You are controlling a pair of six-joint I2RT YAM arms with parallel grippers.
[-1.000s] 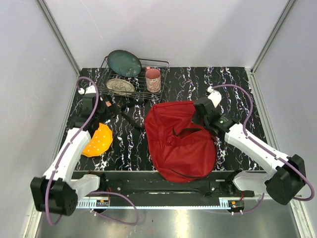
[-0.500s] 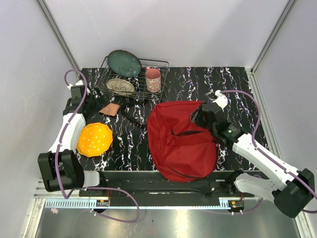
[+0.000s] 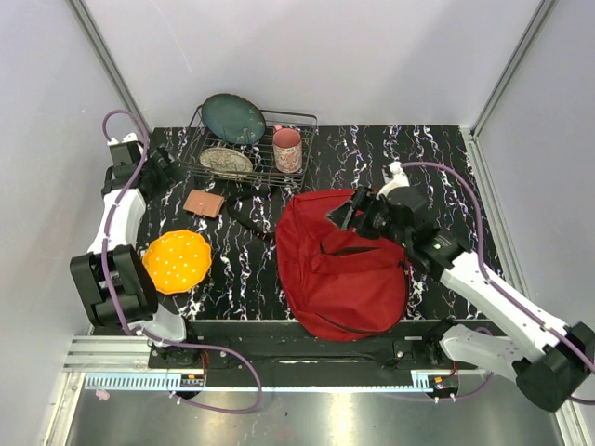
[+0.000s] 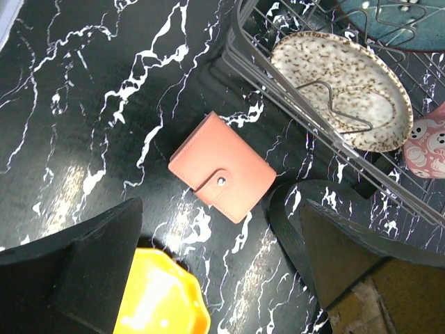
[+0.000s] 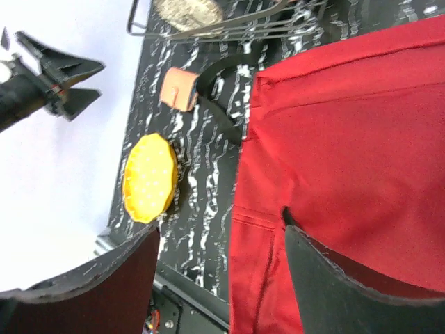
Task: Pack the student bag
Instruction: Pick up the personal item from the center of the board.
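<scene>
— Entry: grippers?
— My left gripper (image 4: 221, 209): spread wide, upper left. My right gripper (image 5: 221, 233): spread, empty, above large dark-red fabric backpack (image 3: 339, 269), centre-right, reaching black marbled table's (image 3: 244, 274) lower edge; bare tabletop leftward.

Cropped by the left wrist view's edges: pink mug (image 4: 425, 139) at right, teal plate (image 4: 396, 21) at top, orange plate (image 4: 156, 303) at bottom.

Cropped in the right wrist view: student bag (image 5: 361, 139) right and below, speckled plate (image 5: 188, 8) above. Visible there beside the black strap (image 5: 222, 117): wallet (image 5: 177, 87).

Hidden from above under the right arm (image 3: 465, 269): the bag's far right corner.
</scene>
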